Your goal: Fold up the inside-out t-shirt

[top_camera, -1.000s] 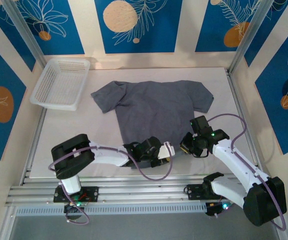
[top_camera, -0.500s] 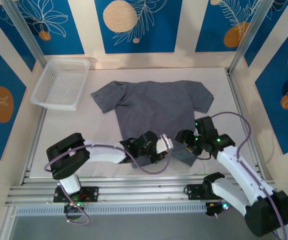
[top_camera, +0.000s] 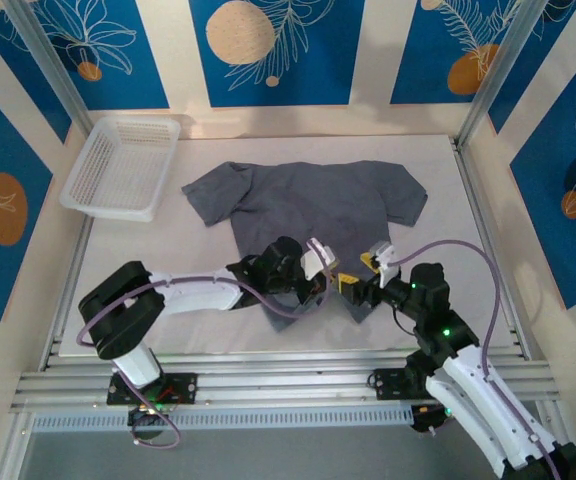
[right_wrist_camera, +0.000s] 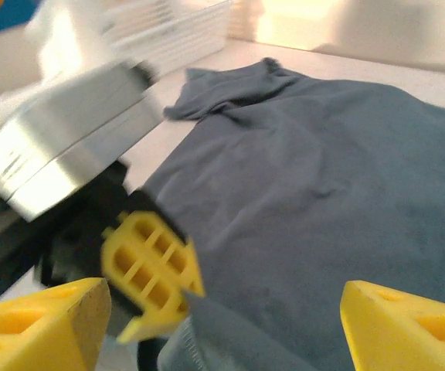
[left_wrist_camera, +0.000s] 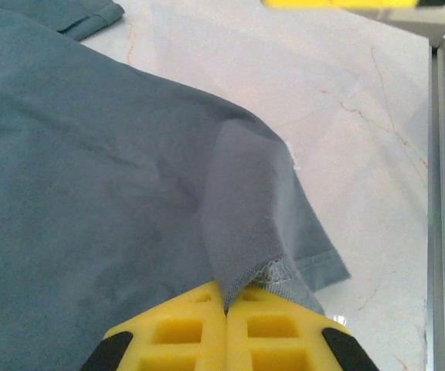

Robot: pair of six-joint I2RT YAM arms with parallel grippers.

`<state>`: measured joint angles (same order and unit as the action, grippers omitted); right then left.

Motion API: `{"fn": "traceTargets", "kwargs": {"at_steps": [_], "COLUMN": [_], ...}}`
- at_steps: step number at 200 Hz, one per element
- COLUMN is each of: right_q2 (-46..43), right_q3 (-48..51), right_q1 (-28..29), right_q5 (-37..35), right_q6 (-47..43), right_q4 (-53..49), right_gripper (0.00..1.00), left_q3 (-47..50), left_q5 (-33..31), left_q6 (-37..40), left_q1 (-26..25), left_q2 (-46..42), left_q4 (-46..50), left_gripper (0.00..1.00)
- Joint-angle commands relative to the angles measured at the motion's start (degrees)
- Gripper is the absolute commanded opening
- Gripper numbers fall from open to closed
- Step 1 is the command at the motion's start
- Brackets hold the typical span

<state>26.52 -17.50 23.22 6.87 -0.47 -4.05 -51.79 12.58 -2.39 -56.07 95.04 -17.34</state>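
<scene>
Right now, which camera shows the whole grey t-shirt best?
The top camera: the t-shirt lies spread, both sleeves visible. The left wrist camera shows its hem pinched in the left hand; the right wrist camera, a blurry part.

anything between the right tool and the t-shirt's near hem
No loose object. The left tool, shut on the hem of the t-shirt, sits close in front of the open right tool, on the left of the right wrist view. The cloth beside it lies uncovered.

Bare table (top_camera: 138, 245) lies left of the t-shirt (top_camera: 308, 215); basket (top_camera: 123, 165) blocks the far-left corner.
</scene>
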Motion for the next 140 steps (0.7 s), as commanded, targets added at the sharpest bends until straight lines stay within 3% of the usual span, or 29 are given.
{"fn": "traceTargets", "kwargs": {"at_steps": [1,32,45,74,109,140], "right_q2": [1.9,9.1,12.0,17.4,24.2,24.1], "right_q3": [-1.9,-3.7,-3.6,-2.6,-5.3,-5.8], "right_q1": [2.6,4.3,5.4,8.8,12.0,11.9], "right_q5": [3.6,3.5,0.0,-4.5,-6.8,-8.3], "right_q6": [-14.7,-15.4,-14.2,-13.9,-15.4,-15.5], "right_q4": [-0.6,-3.3,-2.0,5.2,6.5,5.5], "right_gripper": [0.79,0.76,0.74,0.52,0.52,0.21], "left_q3": [1.8,3.3,3.7,3.7,3.9,4.6], "left_q5": [4.1,7.3,8.5,11.0,12.1,10.6], "left_q6": [-2.7,-4.6,-5.1,-5.2,-5.9,-5.7], "left_q1": [2.1,4.9,5.6,6.0,6.0,6.5], "left_q2": [-2.9,-4.0,-4.4,-4.7,-3.8,-4.0], "left_q4": [-1.9,-3.9,-4.6,-5.3,-6.2,-5.9], "left_gripper": [0.0,0.0,0.0,0.0,0.0,0.0]}}
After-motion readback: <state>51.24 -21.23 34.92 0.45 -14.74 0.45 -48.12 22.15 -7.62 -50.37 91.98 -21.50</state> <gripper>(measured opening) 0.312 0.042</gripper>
